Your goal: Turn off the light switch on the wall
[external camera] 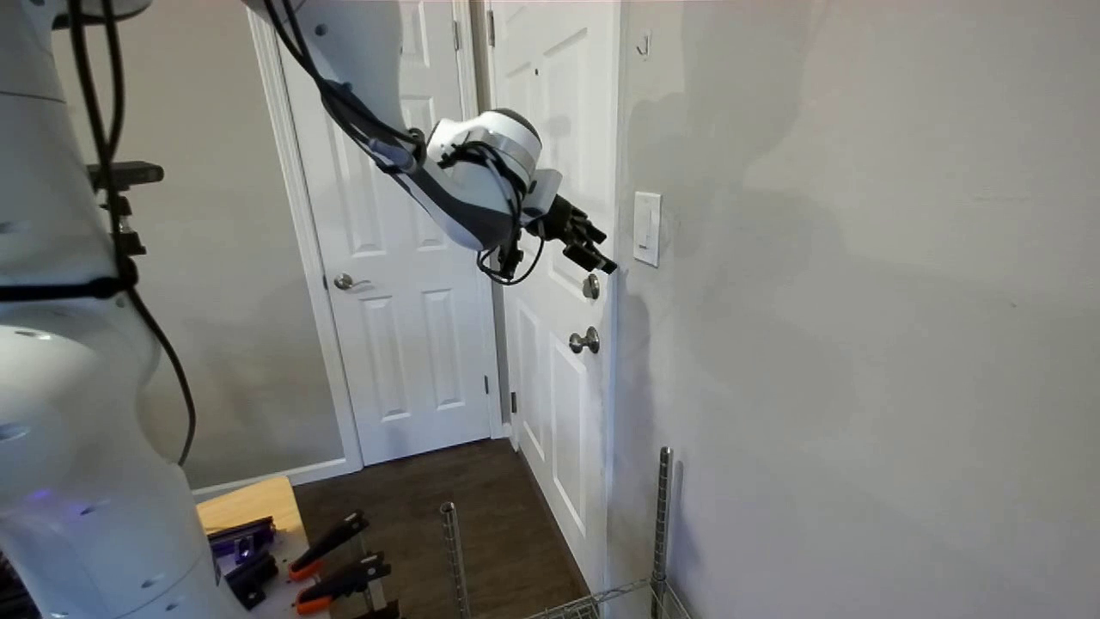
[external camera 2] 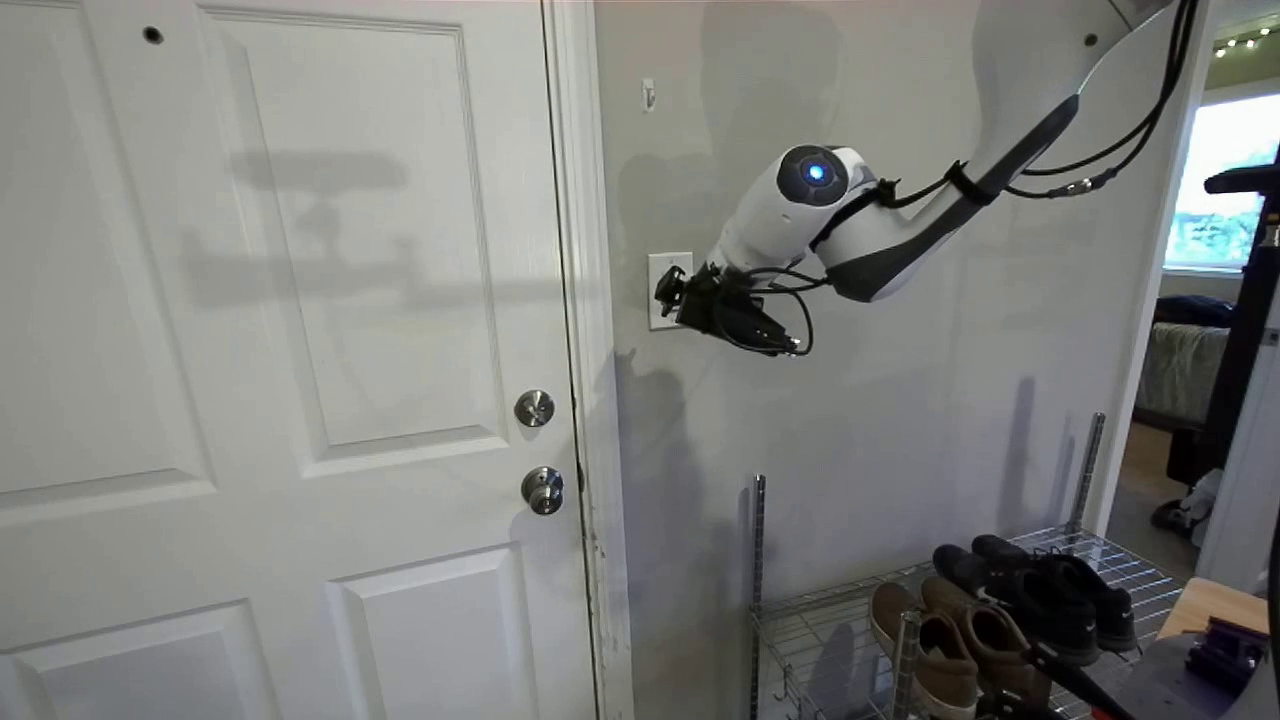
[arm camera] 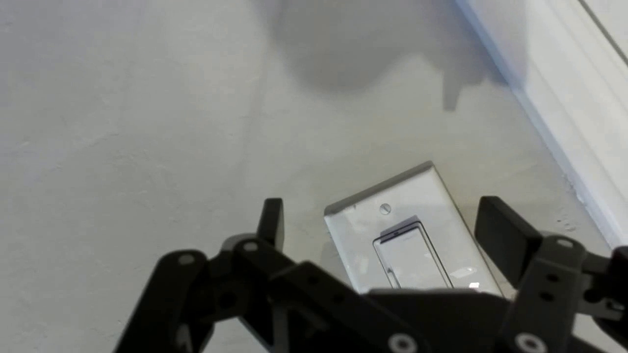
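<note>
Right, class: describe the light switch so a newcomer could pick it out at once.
Start at the white door with the round knob, then cross to the pale wall beside it. Below a small hook sits the light switch. Unlike hook and knob, it is a white, upright, rectangular plate.

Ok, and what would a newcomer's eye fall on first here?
Likely the big white robot arm, spanning the upper right of an exterior view. Shoes on a wire rack below it might come next. In the wrist view, the light switch shows behind the open black tool.

White rectangular light switch (external camera: 647,229), upright on the pale wall (external camera: 868,309)
</note>
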